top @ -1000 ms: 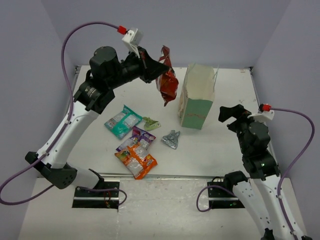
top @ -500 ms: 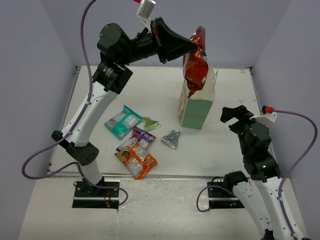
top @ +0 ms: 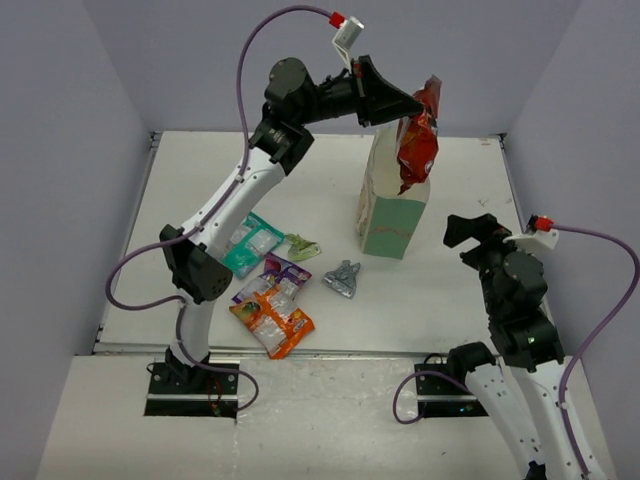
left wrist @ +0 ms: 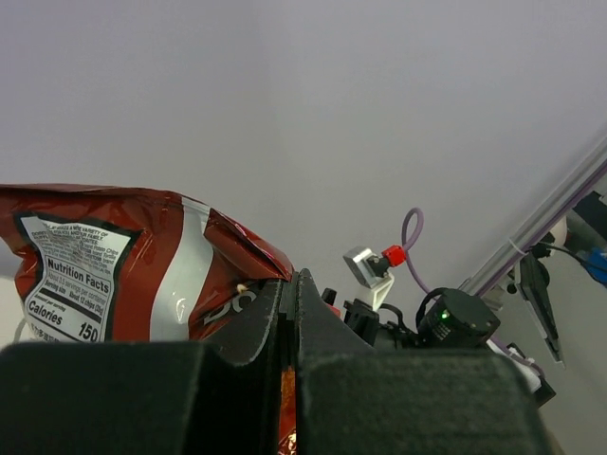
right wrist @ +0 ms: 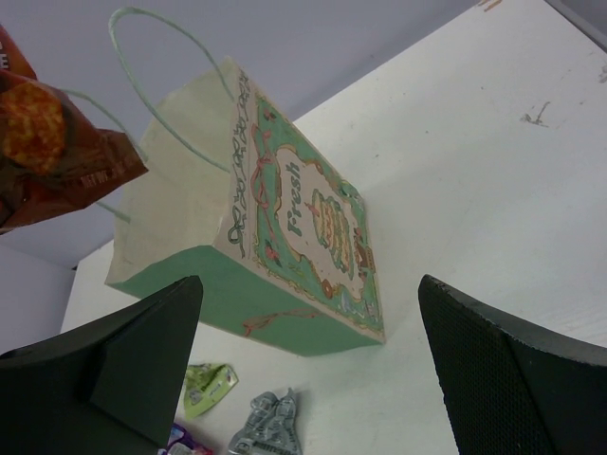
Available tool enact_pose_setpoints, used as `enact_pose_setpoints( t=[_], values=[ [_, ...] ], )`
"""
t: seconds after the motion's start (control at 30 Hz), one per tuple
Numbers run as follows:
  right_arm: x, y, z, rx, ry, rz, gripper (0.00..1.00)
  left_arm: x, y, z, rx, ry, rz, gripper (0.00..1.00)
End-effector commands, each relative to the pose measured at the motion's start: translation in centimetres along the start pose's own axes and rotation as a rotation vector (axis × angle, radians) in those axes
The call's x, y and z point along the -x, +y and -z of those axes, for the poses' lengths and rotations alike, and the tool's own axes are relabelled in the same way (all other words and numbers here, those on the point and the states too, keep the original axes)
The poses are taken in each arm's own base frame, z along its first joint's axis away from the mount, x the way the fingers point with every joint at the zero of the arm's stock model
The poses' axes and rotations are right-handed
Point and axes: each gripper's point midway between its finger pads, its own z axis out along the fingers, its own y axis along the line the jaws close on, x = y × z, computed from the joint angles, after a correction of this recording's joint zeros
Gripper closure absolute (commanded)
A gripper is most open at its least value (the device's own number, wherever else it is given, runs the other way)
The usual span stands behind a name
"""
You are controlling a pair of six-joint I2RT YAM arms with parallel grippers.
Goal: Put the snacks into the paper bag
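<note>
Above the open mouth of the paper bag (top: pixel 392 215), the left pincer (top: pixel 412 108) hangs clamped on the top edge of the red packet (top: pixel 417 145).
The red packet dangles with its lower end at the bag's rim; whether it touches the paper cannot be told. The bag stands upright on the worktop (top: pixel 450 290), cream inside showing. To its left lie the teal packet (top: pixel 248 243) with the green packet (top: pixel 303 245) just beside it, the silver packet (top: pixel 342 278) nearer the bag, and the purple pouch (top: pixel 275 278) overlapping the orange pouch (top: pixel 275 322) near the front edge. The right pincer (top: pixel 466 231) sits to the right of the bag, apart from it, fingers spread wide and holding nothing.
</note>
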Motion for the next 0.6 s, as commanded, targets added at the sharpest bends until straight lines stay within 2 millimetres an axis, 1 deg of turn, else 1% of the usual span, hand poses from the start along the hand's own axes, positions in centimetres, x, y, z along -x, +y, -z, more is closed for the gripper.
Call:
enact_pose_setpoints(
  t=[0.0,0.03,0.07,0.13,0.23,0.27,0.33,0.37,0.4,0.43,0.47,0.53,0.57],
  values=[
    [1.6,0.9,0.5,0.031,-0.048,-0.019,0.01,2.9,-2.0,0.8,-0.062,-0.071,-0.099,1.0],
    [1.5,1.0,0.4,0.039,-0.046,-0.02,0.01,2.9,-1.4,0.9,-0.055,-0.072,-0.097,1.0],
    [1.5,1.1,0.5,0.043,-0.048,-0.022,0.01,2.6,-0.4,1.0,-0.048,-0.067,-0.092,1.0],
    [1.4,1.1,0.4,0.047,-0.048,-0.024,0.01,2.4,0.6,1.1,-0.041,-0.063,-0.089,1.0],
    [1.2,1.2,0.3,0.053,-0.039,-0.022,0.01,2.2,2.7,1.6,-0.014,-0.063,-0.087,1.0],
    [1.2,1.3,0.3,0.056,-0.037,-0.021,0.01,2.5,3.3,1.9,-0.005,-0.069,-0.093,1.0],
    [1.1,1.3,0.4,0.059,-0.037,-0.023,0.01,2.4,4.1,2.2,-0.001,-0.07,-0.073,1.0],
    [1.1,1.3,0.4,0.058,-0.038,-0.023,0.01,2.1,4.9,2.4,-0.009,-0.066,-0.071,1.0],
    [1.1,1.2,0.4,0.058,-0.04,-0.023,0.01,1.9,5.3,2.4,-0.013,-0.065,-0.042,1.0],
    [1.1,1.3,0.4,0.061,-0.039,-0.024,0.01,1.7,5.7,2.5,-0.016,-0.062,-0.032,1.0],
    [1.1,1.2,0.4,0.061,-0.039,-0.022,0.01,1.4,6.5,2.6,-0.021,-0.065,-0.028,1.0],
    [1.1,1.2,0.4,0.057,-0.042,-0.021,0.01,1.0,7.2,2.5,-0.022,-0.055,-0.012,1.0],
    [1.2,1.1,0.4,0.057,-0.044,-0.02,0.01,0.7,7.8,2.5,-0.017,-0.053,-0.007,1.0]
  ],
)
